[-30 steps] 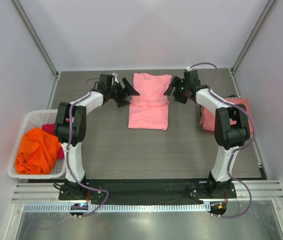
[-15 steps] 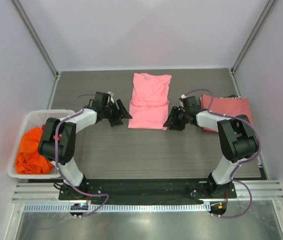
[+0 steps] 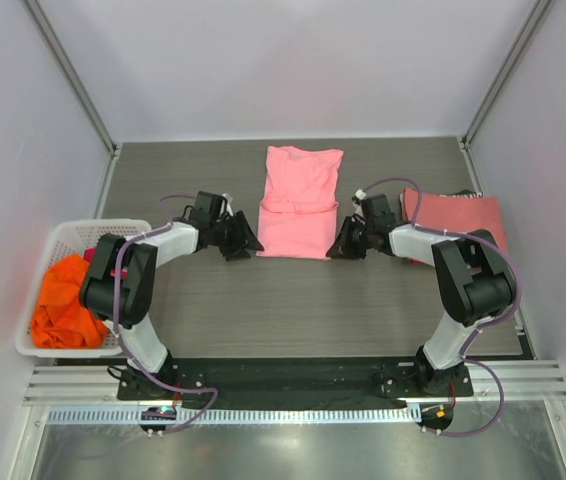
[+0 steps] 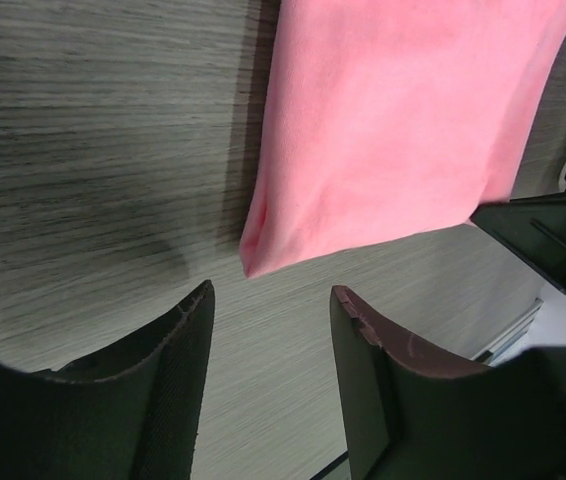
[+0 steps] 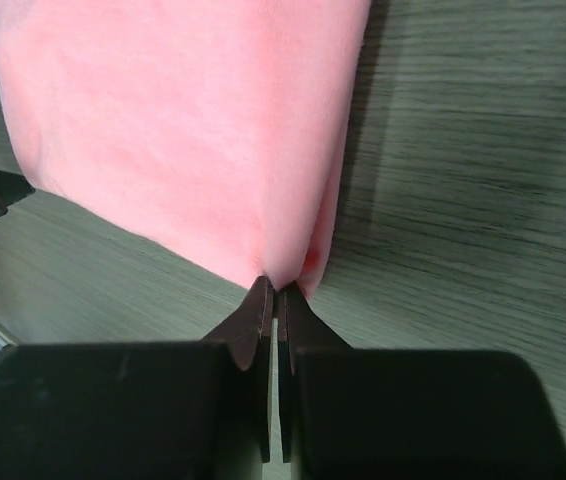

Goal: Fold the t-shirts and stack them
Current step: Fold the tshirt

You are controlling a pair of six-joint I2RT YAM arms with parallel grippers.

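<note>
At far centre of table: pink shirt, flat, narrowed to a strip, long axis near-to-far, hem end toward the arm bases. Both arms at that near edge, one per corner, so equally near. Reached forward and low, forearms angled inward, wrists aimed at the hem from either side.

L side: L gripper just beside near-L corner, not touching. Via L wrist cam, jaws wide apart, corner of cloth just ahead of the gap, nothing between the fingertips.

R side: R gripper at near-R corner. Via R wrist cam, jaws closed to a sliver, tips meeting the cloth's corner. Prob. pinching the hem layers there, depth of bite too small to tell.

Judged step: grab both near corners, then carry hem away along the long axis for a half-fold. Needs L to advance a little and close on its corner first. Risk if lifted w/ only R held: skewed strip.

Elsewhere: salmon shirt flat at R edge of table, apart from pink. Orange shirt bunched in basket at L, w/ magenta cloth beside it.
</note>
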